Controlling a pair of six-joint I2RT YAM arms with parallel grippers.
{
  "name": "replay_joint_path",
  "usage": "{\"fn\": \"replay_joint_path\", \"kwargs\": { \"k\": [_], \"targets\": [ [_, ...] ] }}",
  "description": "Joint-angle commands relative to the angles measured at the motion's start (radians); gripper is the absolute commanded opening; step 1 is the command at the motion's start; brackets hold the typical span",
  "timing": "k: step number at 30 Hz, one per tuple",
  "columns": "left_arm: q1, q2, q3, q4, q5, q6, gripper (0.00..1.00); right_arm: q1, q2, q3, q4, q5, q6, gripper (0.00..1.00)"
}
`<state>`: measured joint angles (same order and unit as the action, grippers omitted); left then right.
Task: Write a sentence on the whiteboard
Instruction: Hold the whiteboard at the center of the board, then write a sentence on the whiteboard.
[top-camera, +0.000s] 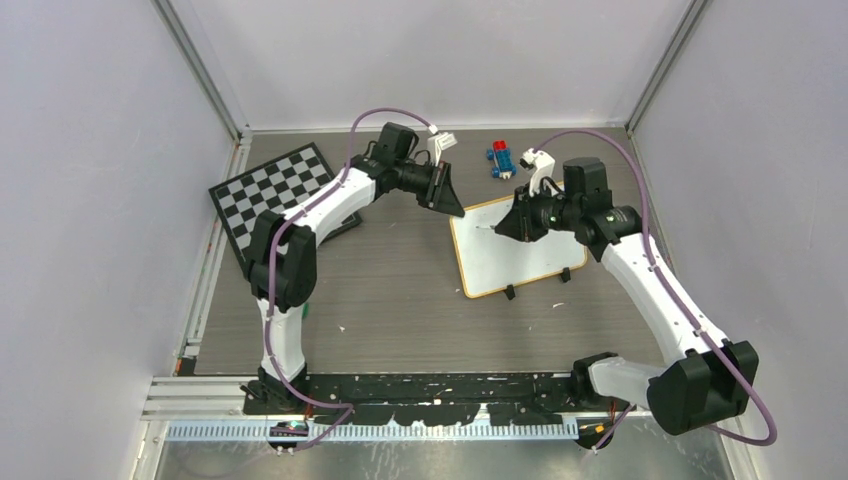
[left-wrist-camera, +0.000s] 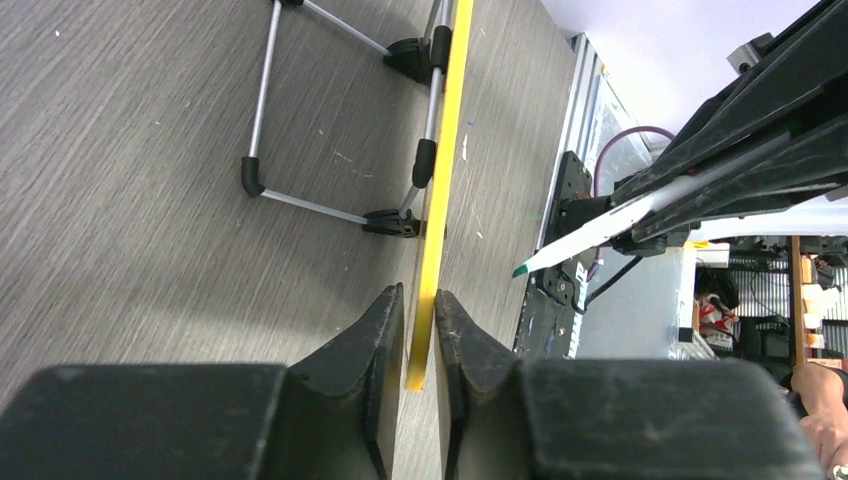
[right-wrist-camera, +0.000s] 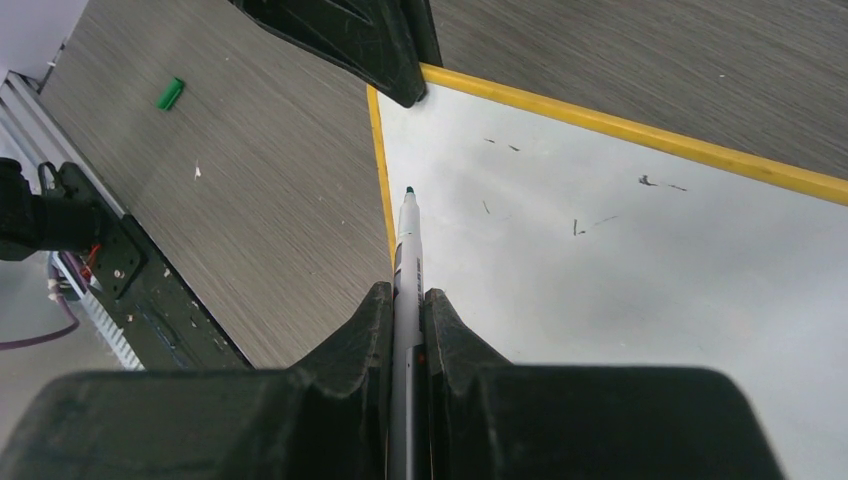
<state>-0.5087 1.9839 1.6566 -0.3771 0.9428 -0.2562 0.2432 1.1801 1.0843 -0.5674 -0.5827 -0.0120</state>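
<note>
The whiteboard (top-camera: 520, 250) lies right of centre on the table, with a tan frame and two black clips on its near edge. My left gripper (top-camera: 452, 208) is shut on its far left corner. In the left wrist view the fingers (left-wrist-camera: 420, 300) straddle the yellow frame edge (left-wrist-camera: 440, 180). My right gripper (top-camera: 505, 228) is shut on a white marker (right-wrist-camera: 407, 240). Its green tip (left-wrist-camera: 522, 270) sits over the board's left part, near the frame (right-wrist-camera: 379, 170). I cannot tell if it touches. No sentence shows; the white surface (right-wrist-camera: 620, 280) bears only a few small dark marks.
A black-and-white checkerboard (top-camera: 275, 190) lies at the back left. Blue and red toy bricks (top-camera: 502, 158) and a small white part (top-camera: 443, 143) lie at the back. A green cap (right-wrist-camera: 170, 93) lies on the table. Wire stand legs (left-wrist-camera: 262, 100) show beside the board.
</note>
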Motion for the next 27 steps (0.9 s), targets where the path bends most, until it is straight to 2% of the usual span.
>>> {"fn": "replay_joint_path", "kwargs": {
  "k": [1,12,27],
  "targets": [
    [-0.002,-0.033,0.002,0.038,0.022,-0.012,0.17,0.044,0.006,0.022,0.059,0.065,0.011,0.00],
    [-0.002,-0.036,-0.014,0.061,0.024,-0.023,0.00,0.110,0.050,0.056,0.068,0.124,0.010,0.00],
    [-0.003,-0.035,-0.023,0.086,0.027,-0.040,0.00,0.116,0.059,0.070,0.119,0.156,0.042,0.00]
  ]
}}
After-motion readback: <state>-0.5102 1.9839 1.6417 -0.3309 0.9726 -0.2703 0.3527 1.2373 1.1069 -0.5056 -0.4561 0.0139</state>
